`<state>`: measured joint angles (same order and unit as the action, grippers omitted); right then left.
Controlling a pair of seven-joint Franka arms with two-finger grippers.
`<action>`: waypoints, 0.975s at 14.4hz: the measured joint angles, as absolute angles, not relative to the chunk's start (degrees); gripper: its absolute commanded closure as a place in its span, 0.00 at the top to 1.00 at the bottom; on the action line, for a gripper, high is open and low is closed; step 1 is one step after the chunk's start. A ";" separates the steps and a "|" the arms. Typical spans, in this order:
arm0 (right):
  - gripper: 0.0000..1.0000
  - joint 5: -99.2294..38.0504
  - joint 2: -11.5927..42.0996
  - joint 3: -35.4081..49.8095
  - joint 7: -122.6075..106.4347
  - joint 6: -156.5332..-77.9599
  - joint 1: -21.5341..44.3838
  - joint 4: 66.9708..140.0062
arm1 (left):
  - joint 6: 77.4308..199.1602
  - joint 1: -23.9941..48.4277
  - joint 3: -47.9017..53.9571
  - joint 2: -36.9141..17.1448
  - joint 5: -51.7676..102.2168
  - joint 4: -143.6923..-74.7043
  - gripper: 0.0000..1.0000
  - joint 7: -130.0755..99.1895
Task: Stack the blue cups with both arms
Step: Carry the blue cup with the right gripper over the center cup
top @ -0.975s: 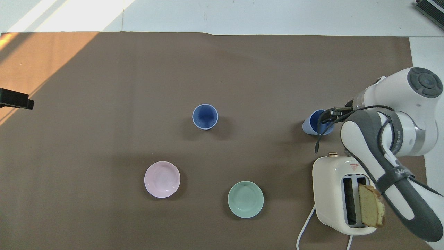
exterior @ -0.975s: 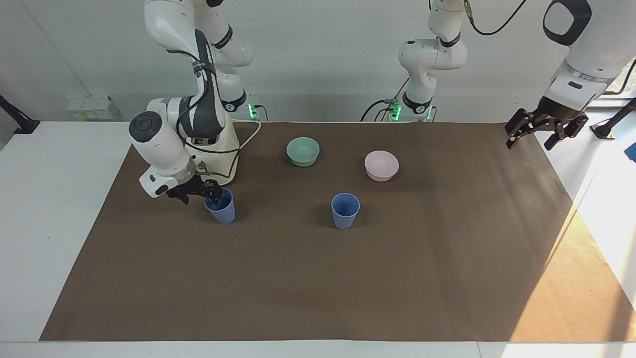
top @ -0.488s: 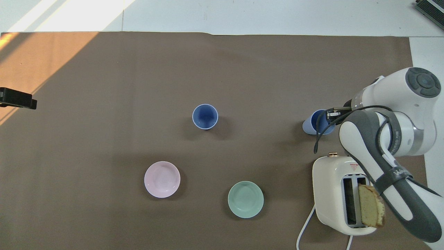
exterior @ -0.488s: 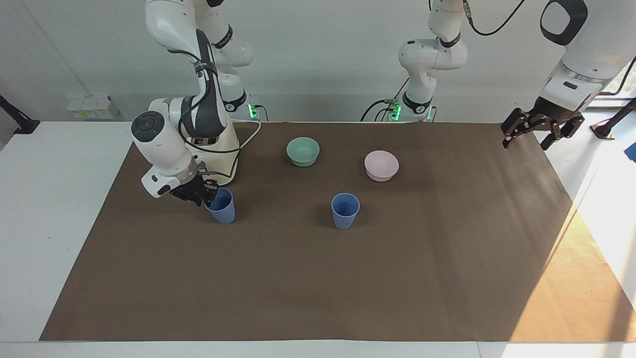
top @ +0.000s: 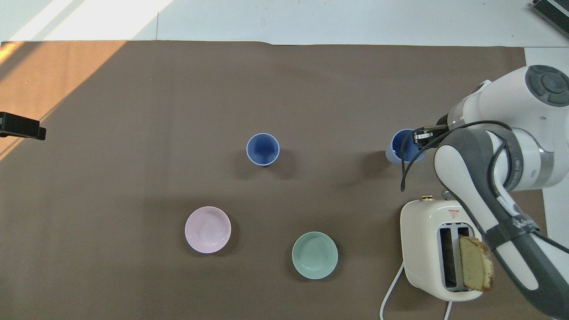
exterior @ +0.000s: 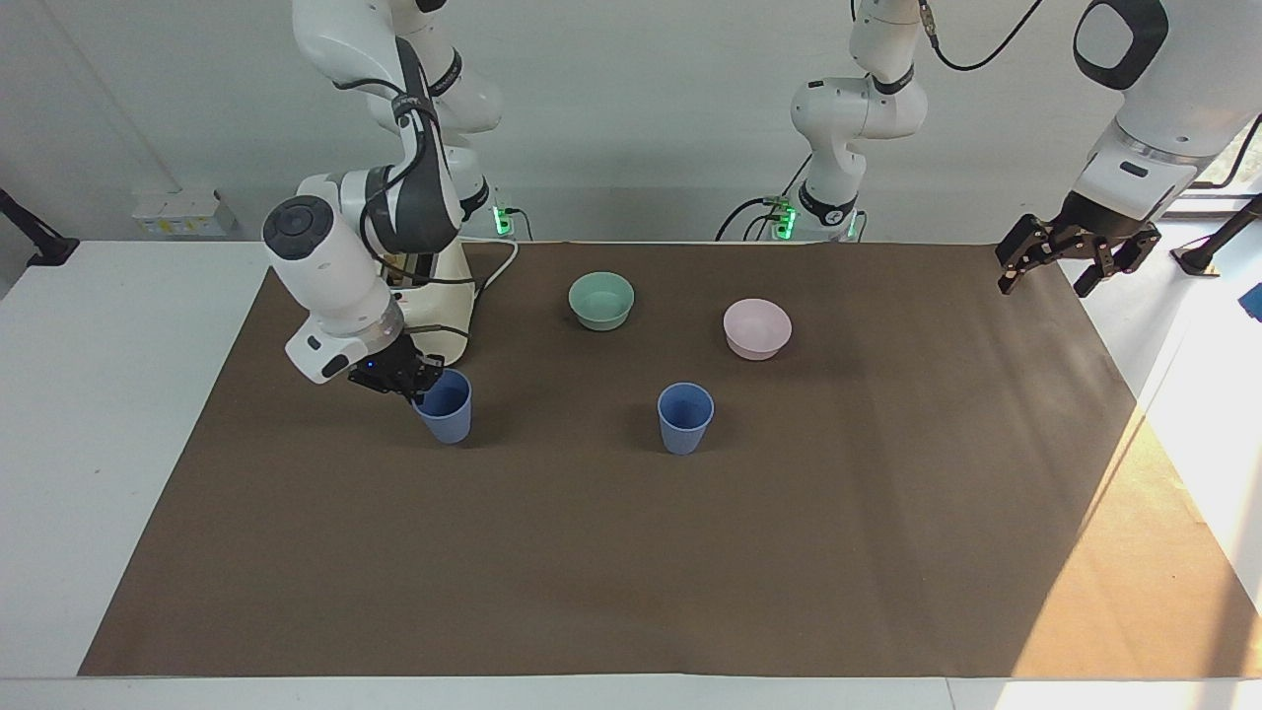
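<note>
The right gripper (exterior: 419,383) is clamped on the rim of one blue cup (exterior: 446,406), toward the right arm's end of the desk (exterior: 611,552). Its fingers (top: 420,137) are pinched narrow on the cup's wall, one inside the mouth and one outside as far as I can make out. The held cup leans a bit, and its shadow in the overhead view sits apart from it, so it looks lifted just off the brown mat. The toaster (top: 433,249) with a slice of bread (top: 476,269) sticking out of one slot sits nearer to the robots than those fingers, with the right arm crossing over it.

Next along is the teal-green bowl (exterior: 601,300), then the second blue cup (exterior: 685,417), standing upright near the middle of the mat, well apart from the right gripper's fingers and farther from the robots than both bowls. The pink bowl (exterior: 757,328) sits beside the green one, toward the left arm's end.

The left gripper (exterior: 1074,258) hangs in the air over the mat's edge at the left arm's end, waiting, fingers spread wide and holding nothing, well away from both cups.
</note>
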<state>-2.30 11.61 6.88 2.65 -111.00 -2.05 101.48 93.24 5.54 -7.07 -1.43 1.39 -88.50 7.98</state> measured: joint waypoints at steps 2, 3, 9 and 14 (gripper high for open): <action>0.00 -3.33 11.46 8.15 4.34 -107.53 -1.99 97.10 | 93.24 5.55 -7.08 -1.43 1.39 -88.50 1.00 7.98; 0.00 -3.39 11.41 9.02 5.44 -106.43 -1.96 95.40 | 93.24 5.54 -7.11 -1.43 1.39 -88.49 1.00 7.98; 0.00 -3.17 12.77 13.12 16.99 -103.32 4.57 88.00 | 93.24 5.52 -7.20 -1.43 1.39 -88.48 1.00 7.98; 0.00 -2.92 17.60 13.33 28.78 -102.40 15.56 78.38 | 93.24 5.52 -7.20 -1.43 1.39 -88.48 1.00 7.98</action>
